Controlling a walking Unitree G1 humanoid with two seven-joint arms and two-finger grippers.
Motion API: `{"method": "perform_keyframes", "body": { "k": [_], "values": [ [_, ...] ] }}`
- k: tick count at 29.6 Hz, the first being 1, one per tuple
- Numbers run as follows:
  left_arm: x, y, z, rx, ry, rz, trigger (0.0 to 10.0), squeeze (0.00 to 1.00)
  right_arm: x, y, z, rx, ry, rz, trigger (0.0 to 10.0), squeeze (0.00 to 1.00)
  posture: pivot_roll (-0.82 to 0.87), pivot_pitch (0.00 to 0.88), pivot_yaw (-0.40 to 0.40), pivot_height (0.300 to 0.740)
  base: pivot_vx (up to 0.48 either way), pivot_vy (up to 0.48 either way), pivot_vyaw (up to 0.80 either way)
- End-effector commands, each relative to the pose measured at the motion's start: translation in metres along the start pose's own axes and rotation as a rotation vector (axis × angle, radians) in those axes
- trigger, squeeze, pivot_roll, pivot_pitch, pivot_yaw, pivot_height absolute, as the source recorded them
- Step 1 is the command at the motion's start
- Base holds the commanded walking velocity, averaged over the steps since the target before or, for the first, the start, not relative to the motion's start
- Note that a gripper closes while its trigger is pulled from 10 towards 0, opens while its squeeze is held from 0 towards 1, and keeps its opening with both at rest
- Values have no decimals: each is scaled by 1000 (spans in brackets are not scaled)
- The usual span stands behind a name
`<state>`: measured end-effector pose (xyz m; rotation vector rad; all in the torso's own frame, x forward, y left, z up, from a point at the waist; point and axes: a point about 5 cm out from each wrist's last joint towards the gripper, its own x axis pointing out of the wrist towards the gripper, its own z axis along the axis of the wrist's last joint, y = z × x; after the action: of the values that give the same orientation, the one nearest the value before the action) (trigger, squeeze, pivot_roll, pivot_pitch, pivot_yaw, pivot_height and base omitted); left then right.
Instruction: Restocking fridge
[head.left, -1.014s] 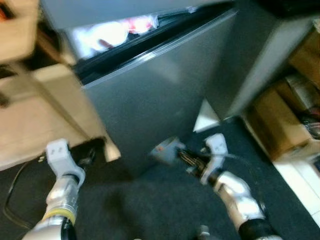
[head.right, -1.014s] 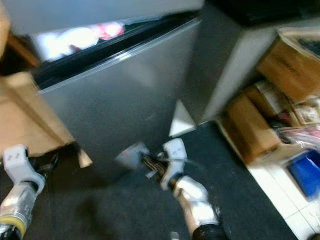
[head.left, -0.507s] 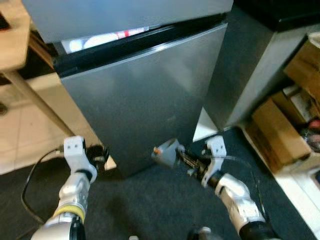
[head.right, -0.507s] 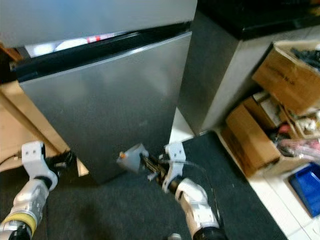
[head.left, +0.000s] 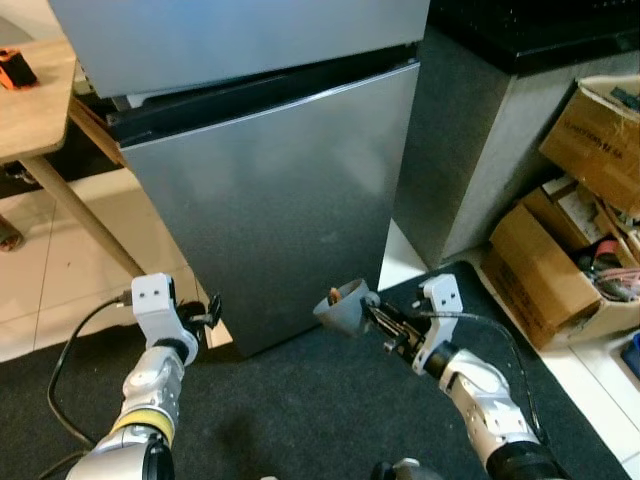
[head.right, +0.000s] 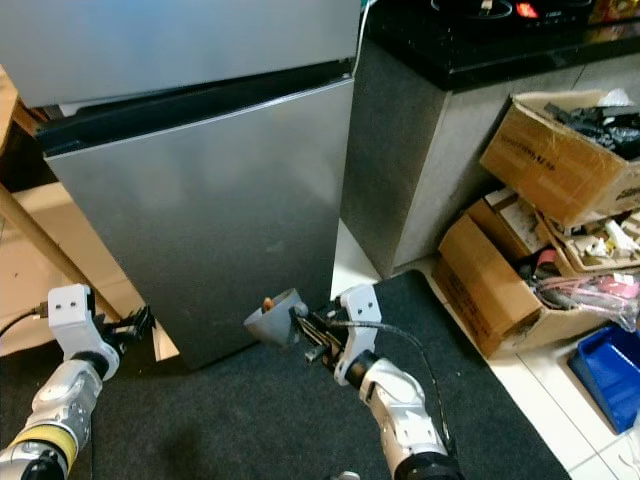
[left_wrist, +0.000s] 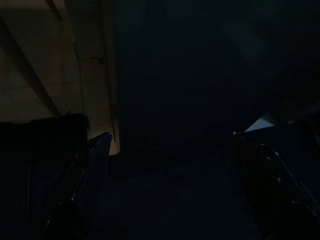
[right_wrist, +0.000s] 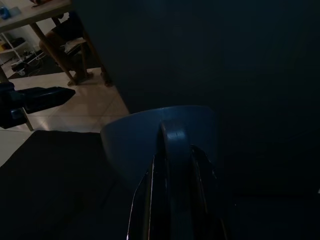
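1. The right pincer (head.left: 372, 312) is clamped on the handle of a grey cup (head.left: 340, 308), held low in front of the fridge's lower door (head.left: 270, 200), near its bottom corner. The cup is roughly upright, mouth upwards, with something small and orange at its rim; what that is cannot be told.

2. The cup looks rigid and light, probably plastic or ceramic. In the right wrist view the fingers (right_wrist: 150, 200) sit on either side of the handle (right_wrist: 172, 150), a sound hold on a smooth body. Upright like this, anything loose inside should stay in.

3. The left pincer (head.left: 203, 312) hovers low by the door's other bottom corner, its fingers (left_wrist: 95, 155) apart and empty.

4. The lower door is shut, so it stands in the way. A dark gap runs between it and the upper door (head.left: 240, 40).

5. Around: a dark counter (head.left: 480, 130) just beside the fridge, cardboard boxes (head.left: 570, 250) of clutter on the robot's right, a wooden table (head.left: 40, 100) on its left, a black cable (head.left: 70, 340) on the dark mat (head.left: 300, 410).
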<state>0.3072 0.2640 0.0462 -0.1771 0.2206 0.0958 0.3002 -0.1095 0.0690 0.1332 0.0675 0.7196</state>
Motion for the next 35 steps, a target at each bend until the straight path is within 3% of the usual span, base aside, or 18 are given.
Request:
{"method": "perform_keyframes", "body": {
  "k": [1,18,24,31,35],
  "values": [
    [-4,5,-7,-14,24,25,10000,0,-3,1,-5,-5,15,5,10000,0,-54,166,22,740,0,0,0],
    [-21,25,-30,-40,110,123,10000,0,-5,1,-14,-33,66,3,10000,0,-56,164,19,740,0,0,0],
    [-33,29,-48,-44,177,150,10000,0,-5,2,-16,-39,71,10,10000,0,-55,162,18,740,0,-467,0],
    [-32,35,-42,-32,153,190,10000,0,-5,2,-16,-44,74,15,10000,0,-54,165,13,740,0,0,0],
    [-29,52,-22,-58,76,271,10000,0,-5,2,-16,-47,75,16,10000,0,-55,169,14,740,0,0,0]
  ]
}}
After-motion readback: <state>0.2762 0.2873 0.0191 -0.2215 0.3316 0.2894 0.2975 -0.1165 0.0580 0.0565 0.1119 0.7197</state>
